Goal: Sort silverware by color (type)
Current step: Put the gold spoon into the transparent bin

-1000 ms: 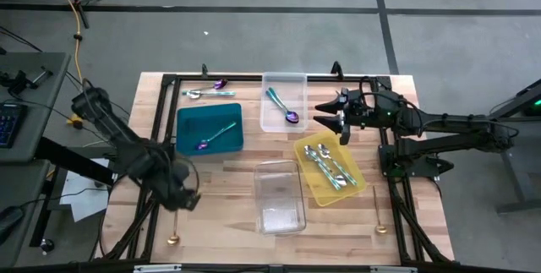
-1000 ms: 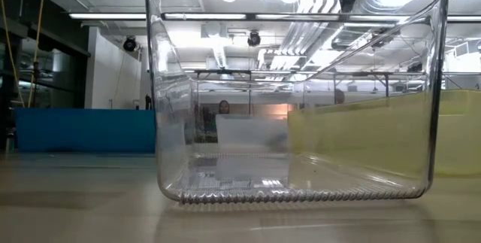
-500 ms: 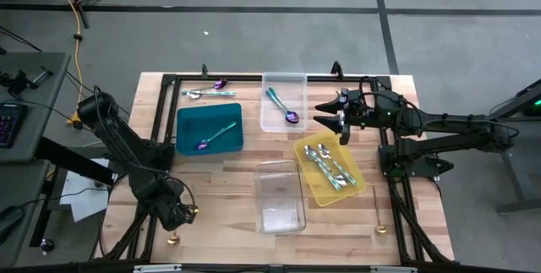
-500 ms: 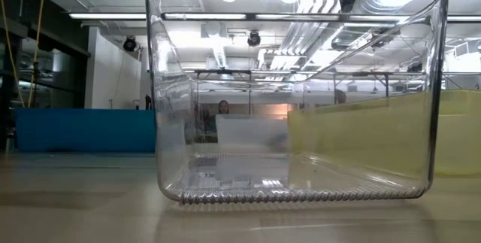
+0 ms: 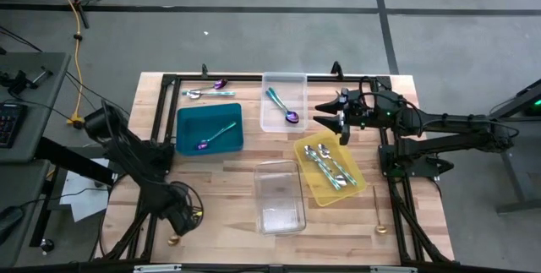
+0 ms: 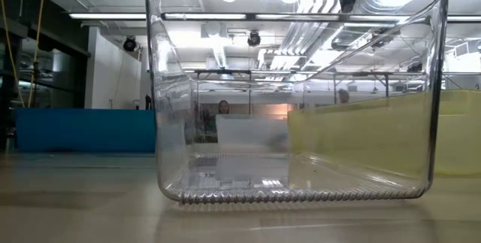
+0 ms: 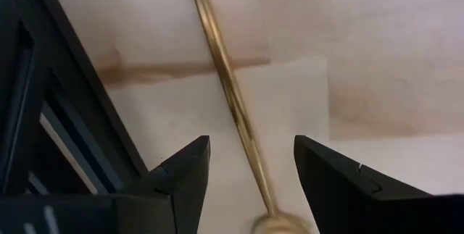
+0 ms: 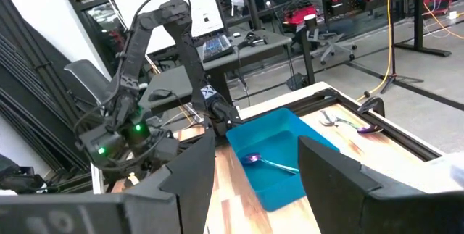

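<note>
The left gripper (image 7: 250, 183) has its jaws open, one on each side of a gold spoon (image 7: 230, 96) at the worktop's (image 5: 228, 176) near left corner, not gripping it. A second gold spoon (image 5: 379, 219) lies near right. Farther off, the yellow tray (image 5: 355, 190) holds several silver pieces, too bunched to count. The right gripper (image 5: 328, 112) waits open, empty.

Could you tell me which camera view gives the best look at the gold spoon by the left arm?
The left wrist view: the gold spoon fills the picture, its handle running between the open left gripper fingers. The high view shows only its small bowl beside the gripper. The low and right wrist views do not show it.
</note>
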Controlling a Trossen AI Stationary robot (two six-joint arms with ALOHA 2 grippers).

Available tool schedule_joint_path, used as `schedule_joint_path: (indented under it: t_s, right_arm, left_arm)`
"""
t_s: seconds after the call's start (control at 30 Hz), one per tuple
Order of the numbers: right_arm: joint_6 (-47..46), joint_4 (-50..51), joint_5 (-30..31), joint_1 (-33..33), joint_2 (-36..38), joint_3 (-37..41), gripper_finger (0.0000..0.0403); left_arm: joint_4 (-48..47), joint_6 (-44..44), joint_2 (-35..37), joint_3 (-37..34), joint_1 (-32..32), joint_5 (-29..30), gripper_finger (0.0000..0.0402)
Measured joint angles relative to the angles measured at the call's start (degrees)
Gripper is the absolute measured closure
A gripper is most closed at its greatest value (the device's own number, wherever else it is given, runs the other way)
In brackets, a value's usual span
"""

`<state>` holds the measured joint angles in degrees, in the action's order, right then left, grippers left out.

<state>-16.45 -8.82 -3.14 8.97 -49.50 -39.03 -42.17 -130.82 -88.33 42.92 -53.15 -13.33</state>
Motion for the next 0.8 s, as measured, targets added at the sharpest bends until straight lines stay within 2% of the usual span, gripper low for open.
schedule_joint_path:
  t_s: [0.23,0.33,0.53,0.8]
  right_arm:
    - [-1.5,0.1,0.0,0.0,0.0,0.0,0.0213]
    - [-1.5,0.3,0.0,0.0,0.0,0.0,0.0213]
    - [-1.5,1.0,0.0,0.0,0.0,0.0,0.0213]
    - [-1.5,1.4,0.0,0.0,0.0,0.0,0.0213]
  left_arm:
    - [-0.4,0.4,-0.8,0.0,0.5,0.7,0.0211]
    - [-0.1,0.9,-0.9,0.0,0.7,1.6,0.0224]
    - [4.3,-2.2,-1.1,0.0,0.4,4.5,0.0284]
    - [5.3,-0.4,-1.1,0.1,0.3,6.3,0.0383]
